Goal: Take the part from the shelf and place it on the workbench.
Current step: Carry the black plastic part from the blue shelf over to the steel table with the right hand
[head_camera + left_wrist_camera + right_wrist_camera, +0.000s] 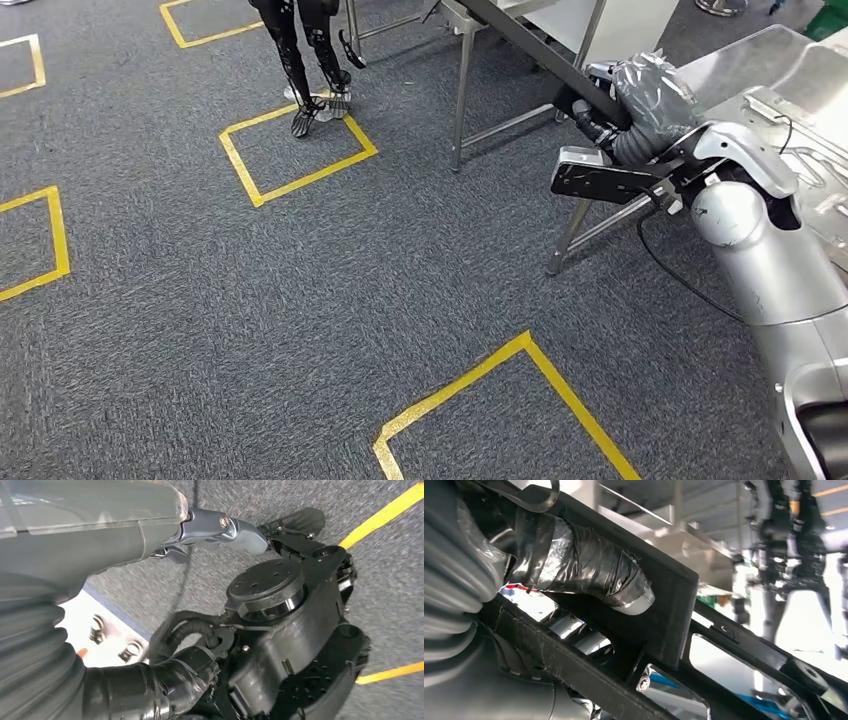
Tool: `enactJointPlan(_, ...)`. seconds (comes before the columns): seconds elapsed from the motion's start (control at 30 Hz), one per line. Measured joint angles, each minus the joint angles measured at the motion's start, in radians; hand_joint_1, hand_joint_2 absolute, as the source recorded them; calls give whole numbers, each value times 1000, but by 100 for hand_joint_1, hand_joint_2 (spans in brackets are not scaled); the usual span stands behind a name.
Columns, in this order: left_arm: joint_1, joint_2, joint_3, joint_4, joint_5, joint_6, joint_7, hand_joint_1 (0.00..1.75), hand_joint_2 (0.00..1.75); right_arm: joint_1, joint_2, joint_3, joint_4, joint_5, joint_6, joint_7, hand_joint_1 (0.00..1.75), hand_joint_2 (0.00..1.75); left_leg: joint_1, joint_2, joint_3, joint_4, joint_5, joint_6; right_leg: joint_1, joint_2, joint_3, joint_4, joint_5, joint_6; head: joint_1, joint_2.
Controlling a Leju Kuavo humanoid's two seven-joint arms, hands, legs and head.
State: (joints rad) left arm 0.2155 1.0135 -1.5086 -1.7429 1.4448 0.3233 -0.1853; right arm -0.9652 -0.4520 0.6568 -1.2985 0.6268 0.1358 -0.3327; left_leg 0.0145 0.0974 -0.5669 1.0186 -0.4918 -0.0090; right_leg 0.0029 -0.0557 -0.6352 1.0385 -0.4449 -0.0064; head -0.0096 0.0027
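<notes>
In the right robot hand [589, 575]: long black flat-barred part [674, 615].

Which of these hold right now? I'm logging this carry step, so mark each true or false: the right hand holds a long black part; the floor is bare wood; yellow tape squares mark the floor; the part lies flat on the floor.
1. The right hand holds a long black part. True.
2. The floor is bare wood. False: it is grey carpet.
3. Yellow tape squares mark the floor. True.
4. The part lies flat on the floor. False: it is held up in the air, slanting, above the carpet.
</notes>
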Motion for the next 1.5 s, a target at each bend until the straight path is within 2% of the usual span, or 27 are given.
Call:
enactJointPlan(0.07, -18, 0, -16, 19, -4, -16, 1, 0, 175, -8, 3, 1, 9, 0, 1, 0, 175, 175, 4, -26, -11, 37, -29, -6, -6, 20, 7, -9, 4, -15, 0, 0)
enactJointPlan(0.13, -32, -1, -28, 39, -11, -30, 6, 0, 175, -17, 10, 7, 18, 0, 1, 0, 175, 175, 7, -72, -67, 153, -84, -9, -8, 41, 12, -13, 4, -26, -1, 0)
enactJointPlan(0.17, -37, -3, -33, 49, -14, -37, 10, 0, 175, -19, 14, 13, 22, 0, 1, 0, 175, 175, 7, -84, -104, 221, -108, -10, -6, 53, 13, -13, 4, -28, -2, 0)
enactJointPlan(0.23, -44, -8, -41, 71, -20, -51, 16, 0, 175, -19, 21, 25, 31, 0, 1, 0, 175, 175, 7, -90, -147, 284, -107, -10, -4, 81, 14, -11, 3, -30, -2, 0)
enactJointPlan(0.3, -52, -13, -45, 91, -28, -65, 22, 0, 175, -20, 28, 32, 38, 0, 1, 0, 175, 175, 7, -98, -122, 201, -37, -6, -3, 107, 17, -7, 0, -29, -2, 0)
enactJointPlan(0.37, -60, -14, -50, 110, -35, -77, 27, 0, 175, -22, 34, 35, 45, -1, 1, -1, 175, 175, 9, -137, -73, 75, 22, 2, -3, 130, 14, 1, -4, -23, -1, 0)
enactJointPlan(0.43, -66, -16, -55, 125, -39, -85, 31, 0, 175, -25, 39, 40, 54, -1, 1, -2, 175, 175, 8, -163, -51, 23, 32, 8, -6, 149, 5, 5, -3, -13, -1, 0)
enactJointPlan(0.5, -72, -17, -58, 135, -41, -90, 33, 0, 175, -26, 40, 47, 63, -1, 1, -3, 175, 175, 9, -148, -46, 15, 34, 13, -9, 166, 0, 2, 0, -1, -1, 0)
enactJointPlan(0.57, -75, -20, -59, 143, -41, -92, 34, 0, 175, -30, 40, 52, 69, -2, 1, -3, 175, 175, 13, -127, -39, 2, 39, 24, -5, 141, -11, 27, -19, 9, 1, 0)
enactJointPlan(0.63, -77, -23, -60, 149, -42, -92, 35, 0, 175, -37, 40, 56, 74, -2, 1, -4, 175, 175, 14, -107, -34, -4, 40, 34, -4, 89, -58, 126, -73, 18, 5, 0)
enactJointPlan(0.7, -78, -28, -61, 154, -42, -93, 35, 0, 175, -39, 41, 63, 79, -2, 1, -4, 175, 175, 12, -88, -33, -3, 38, 37, -9, 66, -118, 244, -115, 25, 6, 0)
enactJointPlan(0.73, -78, -30, -61, 156, -42, -93, 35, 0, 175, -38, 41, 67, 82, -2, 1, -4, 175, 175, 12, -79, -33, -2, 35, 37, -12, 63, -132, 266, -113, 27, 6, 0)
enactJointPlan(0.77, -79, -32, -61, 159, -42, -93, 35, 0, 175, -38, 41, 70, 85, -2, 1, -3, 175, 175, 12, -69, -31, -1, 33, 37, -13, 59, -127, 250, -92, 28, 6, 0)
enactJointPlan(0.8, -80, -35, -61, 162, -42, -93, 35, 0, 175, -40, 41, 72, 88, -2, 1, -3, 175, 175, 11, -60, -28, 0, 29, 35, -14, 52, -102, 197, -57, 27, 6, 0)
enactJointPlan(0.87, -81, -39, -61, 166, -42, -94, 35, 0, 175, -46, 41, 73, 92, -2, 0, -3, 175, 175, 8, -42, -20, 1, 22, 30, -6, 13, -34, 59, 1, 19, 6, 0)
enactJointPlan(0.93, -83, -42, -61, 170, -43, -97, 36, 0, 175, -54, 42, 74, 95, -2, 0, -3, 175, 175, 4, -26, -15, 0, 17, 21, 6, -9, -3, -7, 15, 8, 6, 0)
enactJointPlan(1.0, -85, -43, -62, 175, -48, -108, 39, 0, 175, -56, 42, 76, 99, -2, 0, -4, 175, 175, 3, -10, -8, -3, 13, 10, 7, 9, -1, -13, 15, -1, 6, 0)
enactJointPlan(1.07, -88, -44, -62, 186, -55, -122, 43, 0, 175, -59, 47, 78, 103, -2, -1, -4, 175, 175, 5, -26, -9, 15, -6, 1, 1, 27, 9, -24, 20, -11, 6, 0)
enactJointPlan(1.1, -90, -46, -62, 193, -57, -127, 45, 0, 175, -62, 51, 79, 104, -2, -1, -5, 175, 175, 7, -46, -24, 52, -29, -3, -3, 36, 13, -30, 21, -17, 5, 0)
enactJointPlan(1.17, -91, -50, -62, 207, -60, -135, 47, 0, 175, -67, 61, 84, 108, -1, -2, -5, 175, 175, 9, -81, -85, 177, -90, -6, -5, 55, 16, -31, 20, -24, 5, 0)
enactJointPlan(1.2, -91, -53, -62, 213, -62, -138, 49, 0, 175, -67, 65, 86, 110, -1, -3, -5, 175, 175, 9, -87, -119, 240, -110, -8, -4, 67, 17, -30, 19, -26, 5, 0)
enactJointPlan(1.23, -92, -56, -62, 218, -63, -141, 49, 0, 175, -67, 68, 89, 113, -1, -3, -5, 175, 175, 9, -89, -141, 276, -113, -9, -4, 79, 17, -27, 18, -26, 5, 0)
enactJointPlan(1.27, -93, -58, -62, 223, -65, -143, 51, 0, 175, -66, 71, 93, 115, 0, -3, -5, 175, 175, 9, -91, -147, 276, -96, -10, -4, 92, 17, -24, 16, -26, 5, 0)
enactJointPlan(1.3, -94, -61, -62, 227, -66, -145, 52, 0, 175, -66, 74, 95, 117, 0, -3, -5, 175, 175, 9, -93, -132, 234, -60, -9, -4, 105, 17, -19, 12, -25, 5, 0)
enactJointPlan(1.37, -96, -63, -63, 236, -71, -150, 55, 0, 175, -68, 80, 98, 118, 1, -3, -4, 175, 175, 12, -119, -76, 100, 4, -6, -5, 128, 15, -4, 2, -18, 5, 0)
enactJointPlan(1.43, -98, -64, -63, 244, -78, -157, 60, 0, 175, -70, 86, 102, 121, 6, -3, -3, 175, 175, 12, -141, -43, 29, 21, 0, -5, 147, 8, 6, -4, -8, 5, 0)
enactJointPlan(1.5, -100, -66, -63, 252, -83, -164, 62, 0, 175, -71, 87, 105, 125, 13, -3, -1, 175, 175, 10, -132, -38, 25, 17, 8, -7, 165, 4, 6, -3, 1, 5, 0)
